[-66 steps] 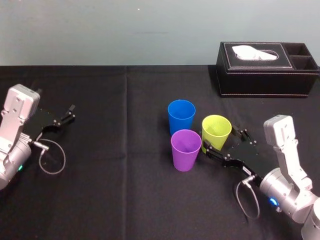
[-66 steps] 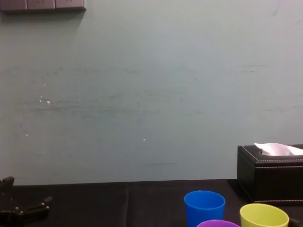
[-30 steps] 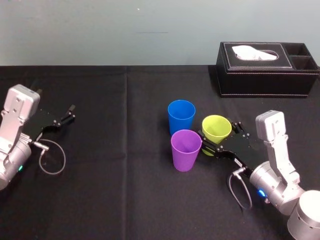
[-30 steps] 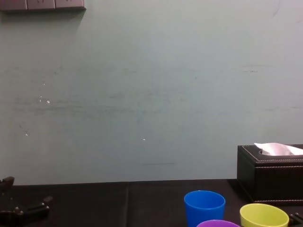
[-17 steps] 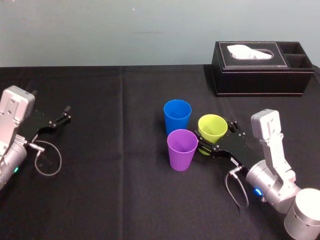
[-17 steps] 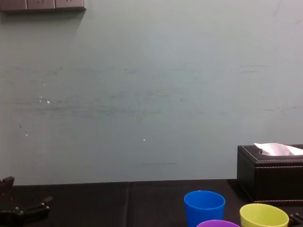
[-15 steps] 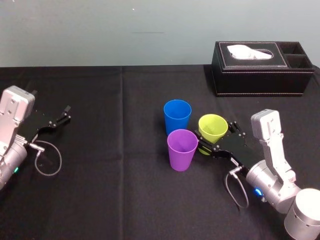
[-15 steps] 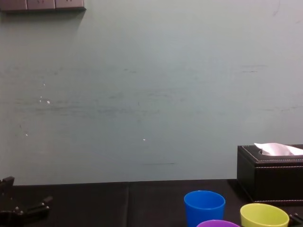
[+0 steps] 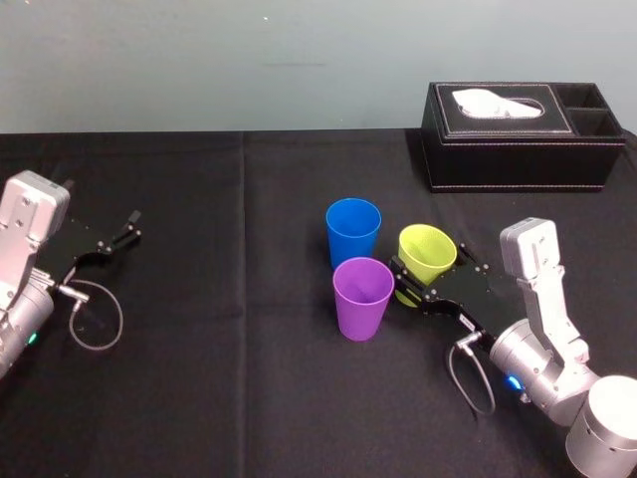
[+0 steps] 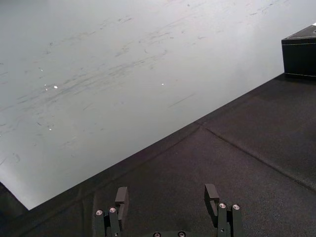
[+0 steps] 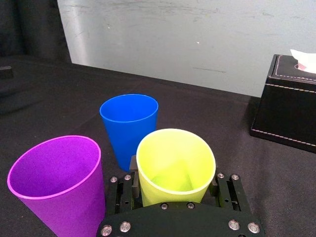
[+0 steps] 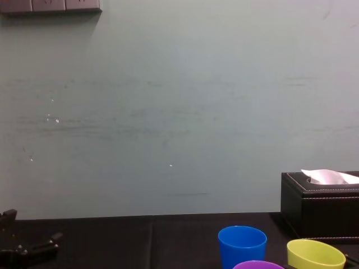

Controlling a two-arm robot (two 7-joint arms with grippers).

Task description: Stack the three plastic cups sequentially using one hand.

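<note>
So my right pincer (image 11: 174,175) is clamped on the yellow-green cup (image 9: 428,249), one jaw on each side, around the middle of its wall. That cup is the rightmost of the three in the middle of the table (image 9: 219,378). The purple cup (image 9: 363,297) is just left of it on the near side, and the blue cup (image 9: 353,229) is just beyond the purple one. The left pincer (image 10: 166,195) is parked way off at the left, jaws apart and holding nothing.

What worries me from here:

- The purple cup is right up against my left jaw. If I lift with any sideways drift I'll probably clip its rim and tip it, and it could take the blue one with it.
- These cups are smooth and tapered, and I'm holding around mid-height. If my squeeze is soft, the cup could tilt or slip out on the way up.
- When I drop it into another cup, a bad line-up means rim hits rim and the target skids or falls over.

The tissue box (image 9: 518,149) at the far right is well clear, so no issue there.
</note>
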